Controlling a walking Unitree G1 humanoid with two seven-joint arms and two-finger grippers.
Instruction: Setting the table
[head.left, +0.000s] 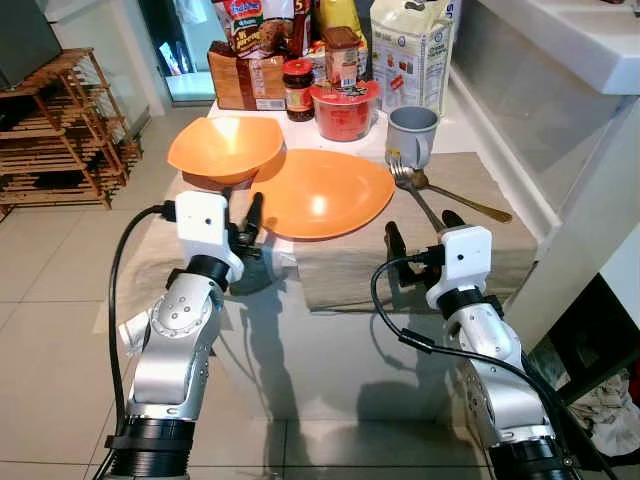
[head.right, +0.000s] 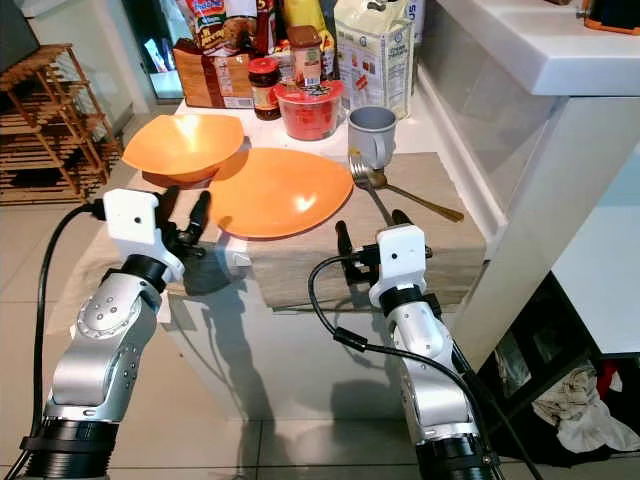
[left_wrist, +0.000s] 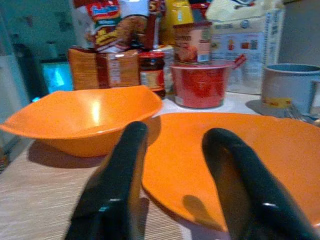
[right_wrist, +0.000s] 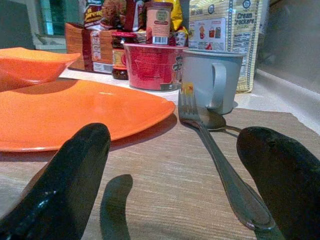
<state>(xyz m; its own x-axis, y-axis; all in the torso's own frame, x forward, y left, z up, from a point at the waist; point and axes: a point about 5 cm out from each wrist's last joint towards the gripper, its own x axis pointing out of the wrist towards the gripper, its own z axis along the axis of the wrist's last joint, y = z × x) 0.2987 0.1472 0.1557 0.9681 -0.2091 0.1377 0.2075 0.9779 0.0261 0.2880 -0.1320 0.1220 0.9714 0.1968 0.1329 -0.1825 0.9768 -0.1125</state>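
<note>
Orange plate (head.left: 322, 192) lying flat on the woven mat (head.left: 470, 240) of the desk (head.left: 300, 360), with an orange bowl (head.left: 224, 148) touching its far-left rim; grey mug (head.left: 412, 134) just beyond the plate's right side, fork (head.left: 414, 192) and spoon (head.left: 460, 200) laid side by side on the mat beneath the mug; red tub (head.left: 345, 110), jam jar (head.left: 298, 88) and cracker bag (head.left: 410, 50) crowded at the back edge; left hand (head.left: 247, 228) held at the plate's near-left rim, fingers apart; right hand (head.left: 420, 235) held over the mat near the fork's handle end, fingers apart; wooden rack (head.left: 60, 130) standing on the tiled floor off to the left.

Seen along the left wrist: two black fingers (left_wrist: 117, 185) spread, the plate's near rim lying between and under them, the bowl just beyond the one finger.

Seen along the right wrist: black fingers (right_wrist: 70, 180) wide apart, the fork's handle running toward the gap, close beside the other finger; plate at one side, mug behind the fork's tines.
</note>
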